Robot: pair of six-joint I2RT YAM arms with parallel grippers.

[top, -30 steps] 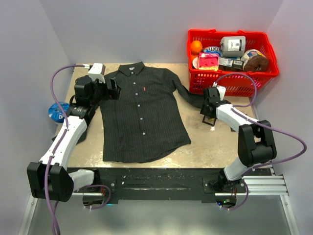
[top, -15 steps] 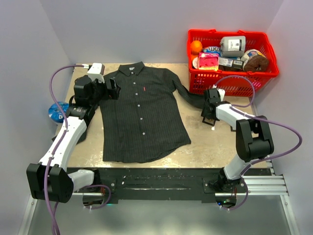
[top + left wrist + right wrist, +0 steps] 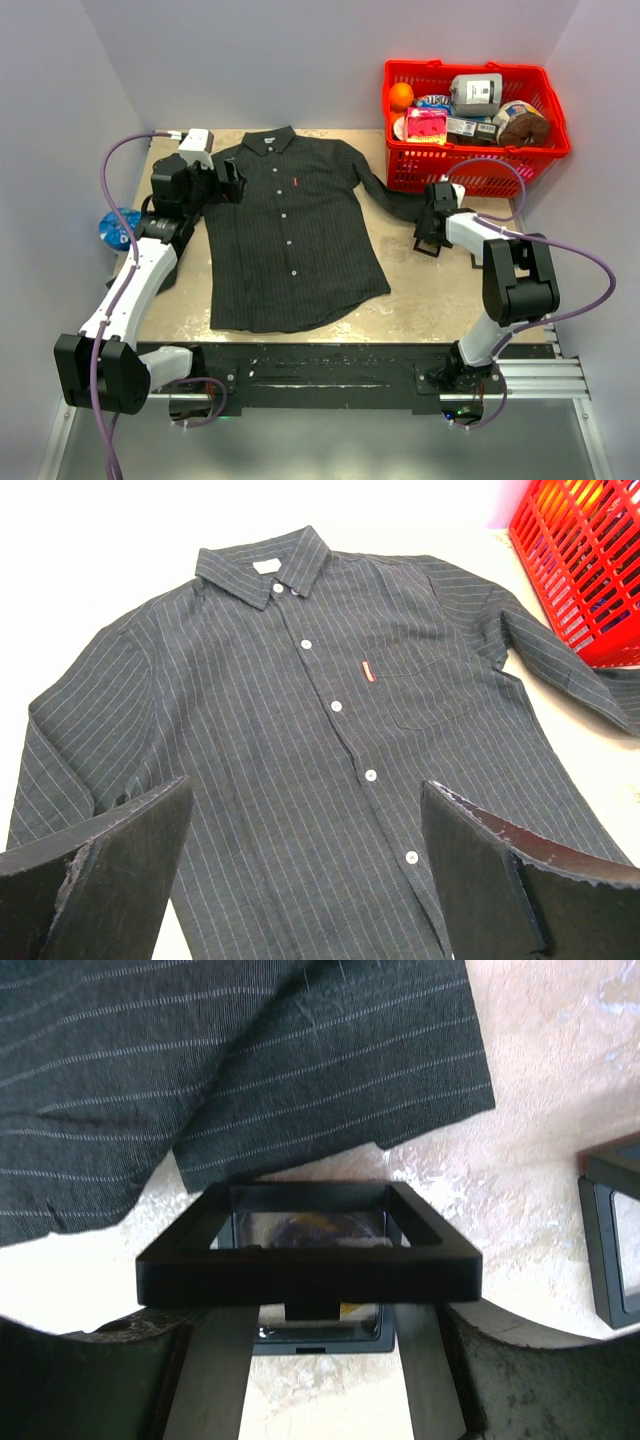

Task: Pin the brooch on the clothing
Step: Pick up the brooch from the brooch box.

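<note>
The dark pinstriped shirt (image 3: 285,240) lies flat on the table, buttoned, collar at the far side; the left wrist view shows its front (image 3: 250,730) and red chest tag (image 3: 368,671). My left gripper (image 3: 228,185) is open and empty above the shirt's left shoulder (image 3: 305,785). My right gripper (image 3: 428,238) sits on a small black case (image 3: 310,1270) beside the sleeve cuff (image 3: 330,1070). Its fingers close against the case's base, with the frame lid raised above them (image 3: 318,1310). A yellowish and purple brooch (image 3: 310,1228) shows dimly inside.
A red basket (image 3: 465,150) full of groceries stands at the back right, close behind the right gripper; it also shows in the left wrist view (image 3: 580,570). A second black case (image 3: 610,1240) lies right of the first. A blue disc (image 3: 118,228) lies at the left table edge.
The right arm's elbow has swung in and back while its gripper stayed at the black case and turned slightly. The left arm and shirt have not moved.
</note>
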